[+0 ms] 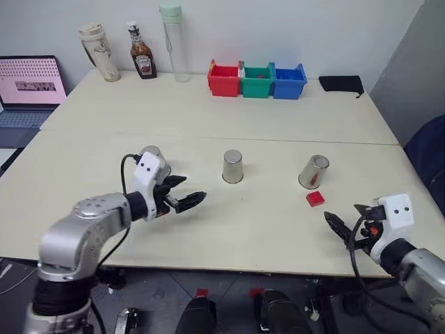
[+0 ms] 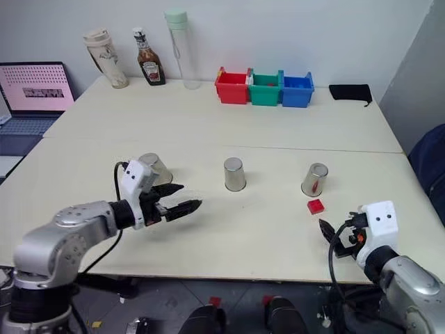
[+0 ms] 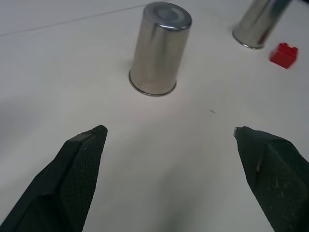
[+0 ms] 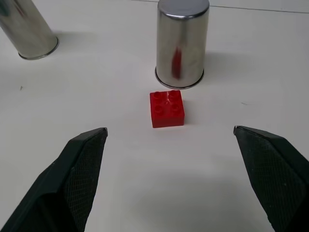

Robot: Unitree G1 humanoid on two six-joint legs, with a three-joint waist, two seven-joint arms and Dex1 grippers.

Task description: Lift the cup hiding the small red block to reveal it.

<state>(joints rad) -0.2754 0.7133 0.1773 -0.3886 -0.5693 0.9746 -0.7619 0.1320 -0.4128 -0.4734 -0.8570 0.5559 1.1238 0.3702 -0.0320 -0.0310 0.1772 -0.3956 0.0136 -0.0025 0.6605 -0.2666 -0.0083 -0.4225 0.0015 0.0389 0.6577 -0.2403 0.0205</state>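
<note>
The small red block (image 1: 315,198) lies uncovered on the table, just in front of the right metal cup (image 1: 313,171), which stands upside down. A second inverted cup (image 1: 233,167) stands mid-table, and a third (image 2: 154,167) sits partly hidden behind my left wrist. My left gripper (image 1: 186,191) hovers open to the left of the middle cup (image 3: 159,48), holding nothing. My right gripper (image 4: 170,130) is open near the table's front edge, pointing at the block (image 4: 167,108) with the right cup (image 4: 182,43) behind it.
Red, green and blue bins (image 1: 257,80) line the back edge, with a ketchup bottle (image 1: 142,60), a tumbler (image 1: 99,51) and a tall clear bottle (image 1: 174,42) at back left. A laptop (image 1: 31,83) sits far left, a black cloth (image 1: 341,83) back right.
</note>
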